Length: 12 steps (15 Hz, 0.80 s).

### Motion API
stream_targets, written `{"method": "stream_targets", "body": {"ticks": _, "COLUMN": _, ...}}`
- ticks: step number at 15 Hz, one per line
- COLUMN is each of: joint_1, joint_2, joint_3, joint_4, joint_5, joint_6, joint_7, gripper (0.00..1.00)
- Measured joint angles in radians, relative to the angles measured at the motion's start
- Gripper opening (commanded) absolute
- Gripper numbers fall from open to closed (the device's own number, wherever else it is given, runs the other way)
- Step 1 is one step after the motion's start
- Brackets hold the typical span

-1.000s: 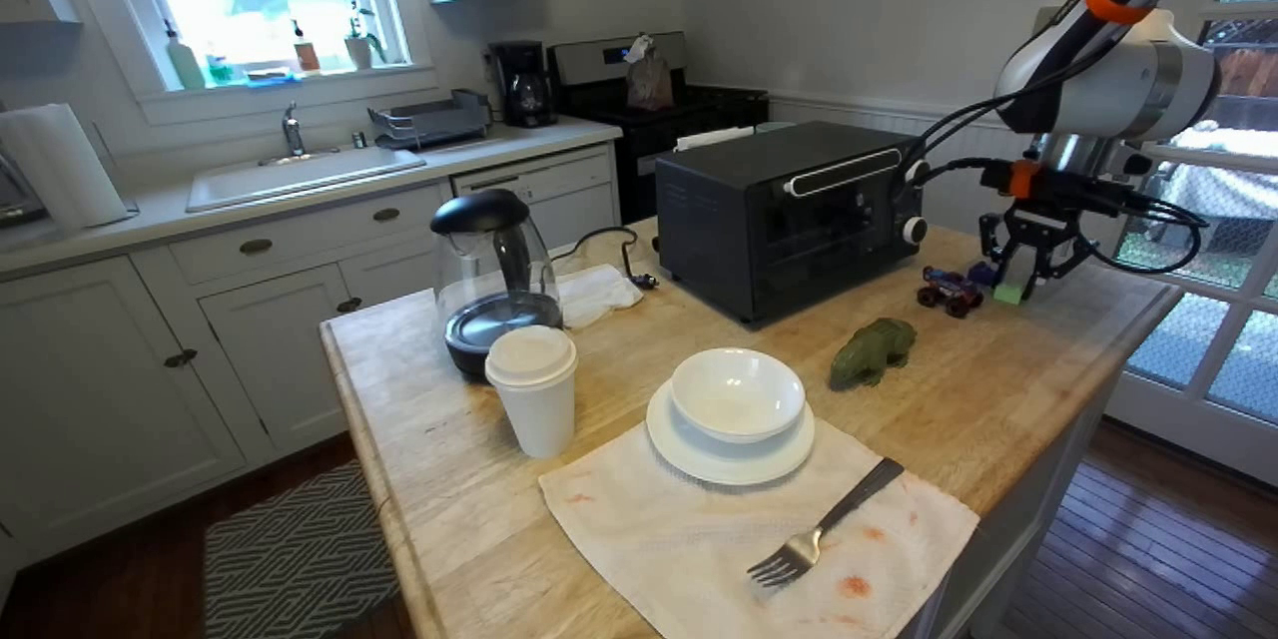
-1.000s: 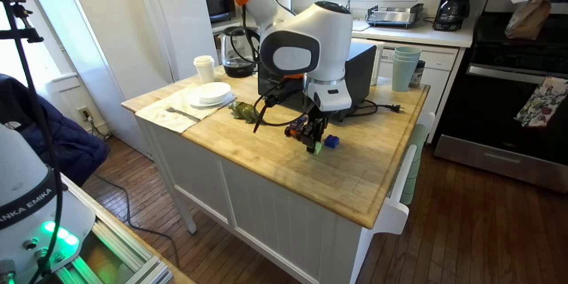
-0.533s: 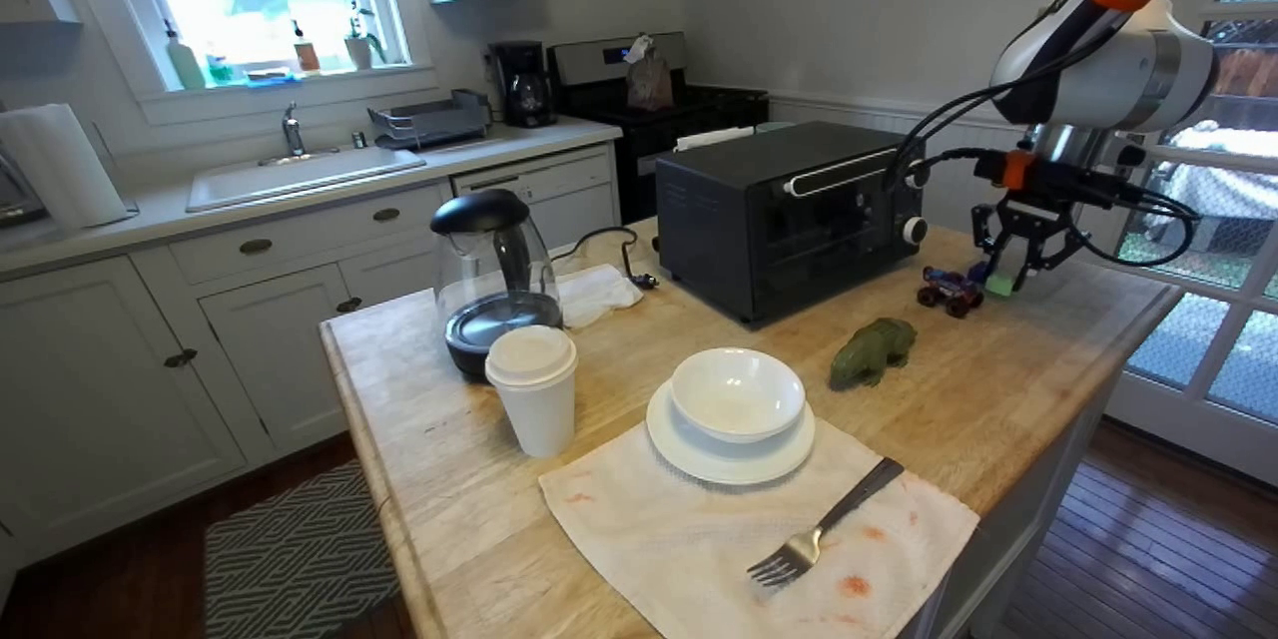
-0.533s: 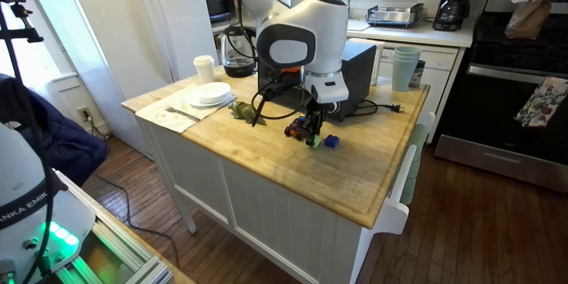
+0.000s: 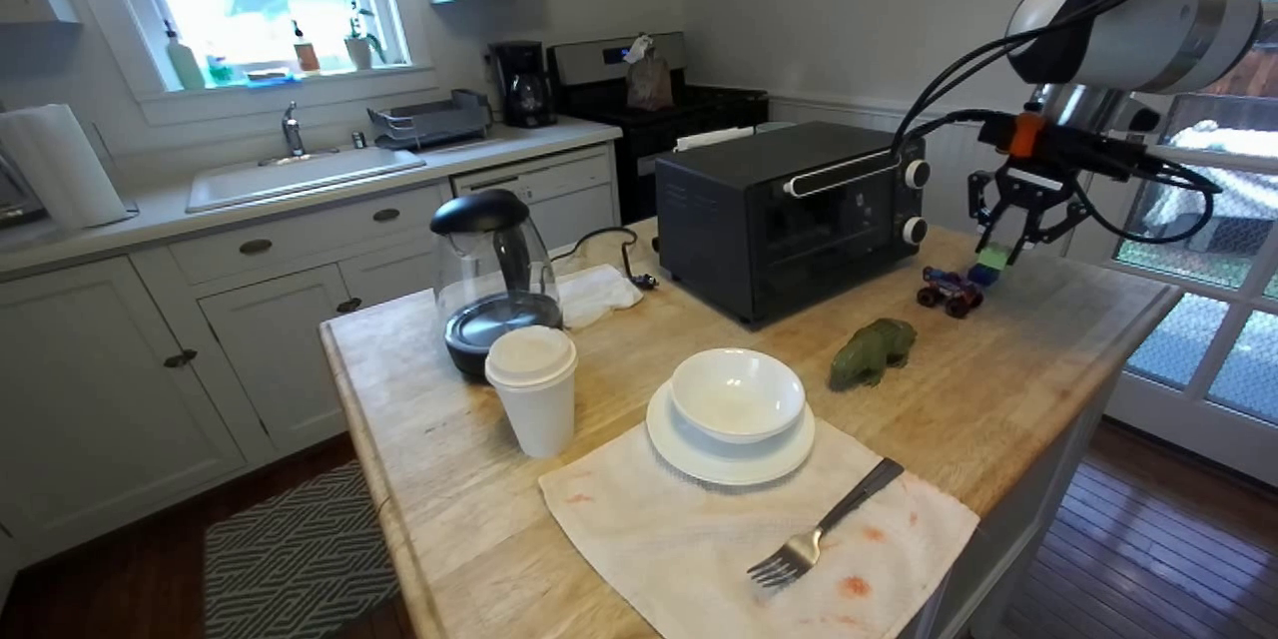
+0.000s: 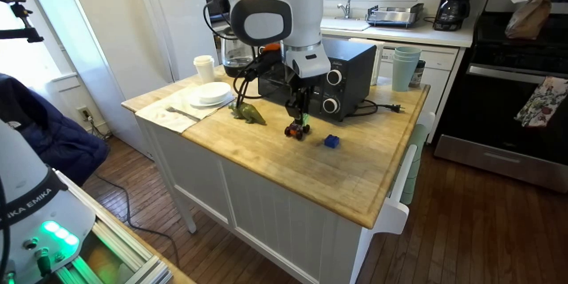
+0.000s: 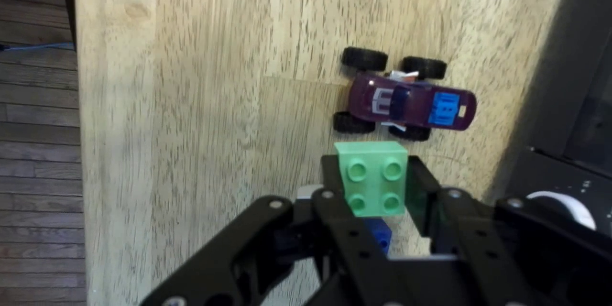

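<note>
The gripper (image 7: 374, 172) is gripping the green block (image 7: 374, 185), right there between the fingertips, one pad pressing on each of two opposite sides. Those sides are looking flat and parallel, so they're probably giving the pads a square bite, and the four studs are pointing back toward the wrist, clear of the squeeze. The block is hanging over the table (image 6: 266, 155), seemingly off the wood.

Just ahead of the fingertips in the wrist view, the car (image 7: 413, 103) is standing on its wheels, near the block but apart from it. Behind the fingertips, on the side away from the car, the blue block (image 6: 331, 141) is resting on the table, the fingers hiding part of it from the wrist camera.

The oven (image 6: 350, 77) is standing near the hand, front turned its way. Past the car, well apart from the hand, the dinosaur (image 5: 872, 352) is sitting. Farther out, the bowl (image 5: 739, 389) is nesting on the plate (image 5: 734, 467), the fork (image 5: 844, 509) is lying beside them, and the cloth (image 5: 689, 539) is carrying all three, like a place setting.
</note>
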Motion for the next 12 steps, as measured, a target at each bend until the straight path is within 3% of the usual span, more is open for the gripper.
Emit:
{"method": "stream_targets", "body": {"ticks": 2, "joint_1": 0.02, "joint_2": -0.05, "joint_3": 0.001, "joint_4": -0.06, "joint_5": -0.008, "joint_6": 0.015, "joint_7": -0.003, "gripper": 0.11}}
{"method": "stream_targets", "body": {"ticks": 3, "joint_1": 0.027, "joint_2": -0.074, "joint_3": 0.003, "joint_4": -0.087, "joint_5": -0.009, "joint_6": 0.018, "joint_7": -0.004, "gripper": 0.36}}
{"method": "stream_targets", "body": {"ticks": 12, "joint_1": 0.026, "joint_2": -0.079, "joint_3": 0.005, "joint_4": -0.096, "joint_5": -0.009, "joint_6": 0.019, "joint_7": -0.004, "gripper": 0.36}}
